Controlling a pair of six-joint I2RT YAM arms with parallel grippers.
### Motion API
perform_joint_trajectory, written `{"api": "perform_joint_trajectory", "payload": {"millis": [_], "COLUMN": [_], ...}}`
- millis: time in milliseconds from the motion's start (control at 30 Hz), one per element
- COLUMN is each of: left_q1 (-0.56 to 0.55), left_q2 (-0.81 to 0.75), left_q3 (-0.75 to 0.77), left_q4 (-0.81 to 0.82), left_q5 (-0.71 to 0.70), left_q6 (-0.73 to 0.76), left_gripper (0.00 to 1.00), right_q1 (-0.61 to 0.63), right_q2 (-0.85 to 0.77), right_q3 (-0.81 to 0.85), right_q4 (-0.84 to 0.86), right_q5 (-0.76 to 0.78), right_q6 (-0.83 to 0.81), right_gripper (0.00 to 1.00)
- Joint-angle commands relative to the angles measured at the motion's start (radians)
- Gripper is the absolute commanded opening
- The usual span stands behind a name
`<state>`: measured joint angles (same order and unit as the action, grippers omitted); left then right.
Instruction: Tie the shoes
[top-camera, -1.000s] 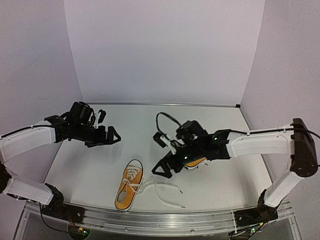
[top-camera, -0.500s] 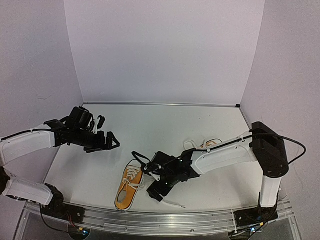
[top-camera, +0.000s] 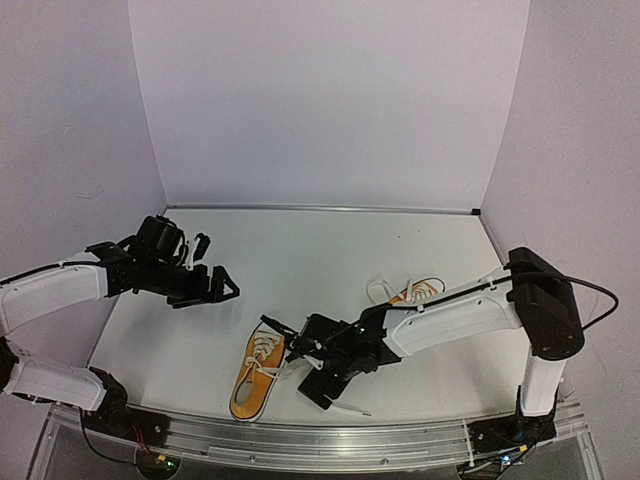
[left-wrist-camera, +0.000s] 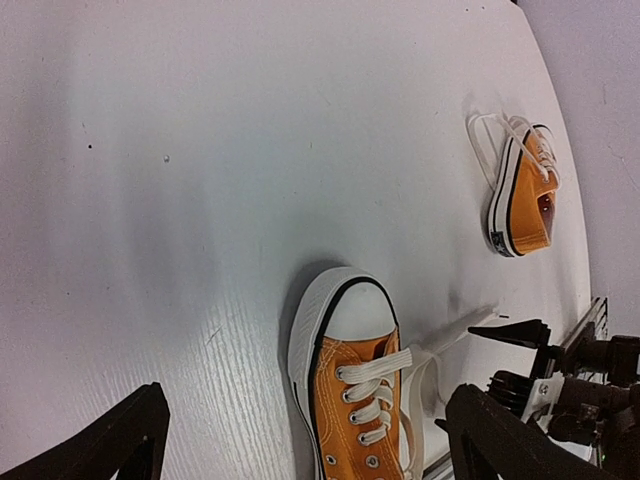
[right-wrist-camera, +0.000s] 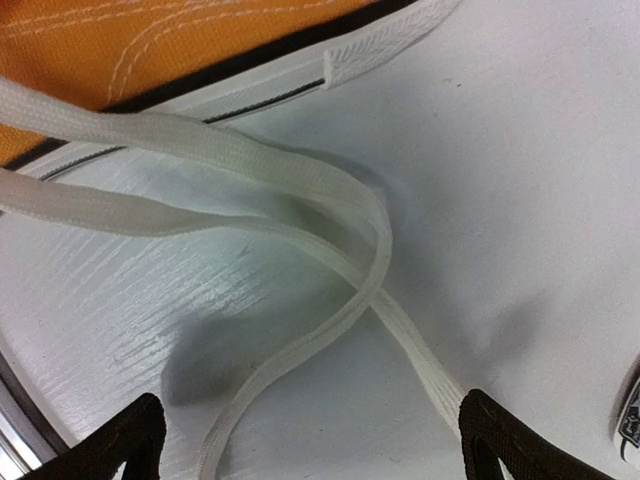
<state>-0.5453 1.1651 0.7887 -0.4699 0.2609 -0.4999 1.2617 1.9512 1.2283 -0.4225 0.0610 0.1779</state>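
Observation:
Two orange-yellow sneakers lie on the white table. The near shoe (top-camera: 256, 374) points away from me, unlaced at the top, its white laces (top-camera: 346, 408) trailing right. The far shoe (top-camera: 410, 293) stands upright at right. My right gripper (top-camera: 314, 386) is open, low over the table just right of the near shoe. In the right wrist view two lace strands (right-wrist-camera: 372, 282) cross between its fingers, with the shoe's sole edge (right-wrist-camera: 300, 85) above. My left gripper (top-camera: 214, 285) is open and empty, raised left of the shoes. It looks down on the near shoe (left-wrist-camera: 362, 392) and far shoe (left-wrist-camera: 526, 192).
White walls close the table at the back and both sides. A metal rail (top-camera: 300, 440) runs along the near edge, just in front of the near shoe. My right arm (left-wrist-camera: 565, 385) shows at the lower right of the left wrist view.
My right gripper has swung from beside the far shoe down and left to the near shoe's loose laces. My left gripper has shifted only slightly.

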Motion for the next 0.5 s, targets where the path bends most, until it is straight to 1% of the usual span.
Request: {"api": "perform_joint_trajectory", "payload": {"millis": [0, 233, 333, 400, 433, 467], "left_q1": [-0.005, -0.006, -0.005, -0.006, -0.006, -0.007], "left_q2": [-0.015, -0.013, -0.015, -0.016, -0.017, -0.021], "left_q3": [0.004, 0.015, 0.017, 0.015, 0.014, 0.014], "left_q4": [0.033, 0.023, 0.015, 0.004, -0.006, -0.020], "left_q5": [0.013, 0.012, 0.022, 0.032, 0.037, 0.042], "left_q6": [0.003, 0.007, 0.005, 0.005, 0.006, 0.008], "left_gripper": [1.00, 1.00, 1.00, 1.00, 1.00, 1.00], "right_q1": [-0.040, -0.112, -0.119, -0.118, -0.117, -0.116], "right_q2": [-0.046, -0.042, -0.052, -0.074, -0.086, -0.098], "right_q3": [0.001, -0.058, -0.077, -0.099, -0.113, -0.131], "right_q4": [-0.021, 0.036, 0.040, 0.052, 0.060, 0.069], "right_q5": [0.086, -0.012, -0.107, -0.195, -0.232, -0.268], "right_q6": [-0.034, -0.061, -0.067, -0.064, -0.057, -0.051], "right_gripper": [0.98, 0.98, 0.98, 0.93, 0.90, 0.85]}}
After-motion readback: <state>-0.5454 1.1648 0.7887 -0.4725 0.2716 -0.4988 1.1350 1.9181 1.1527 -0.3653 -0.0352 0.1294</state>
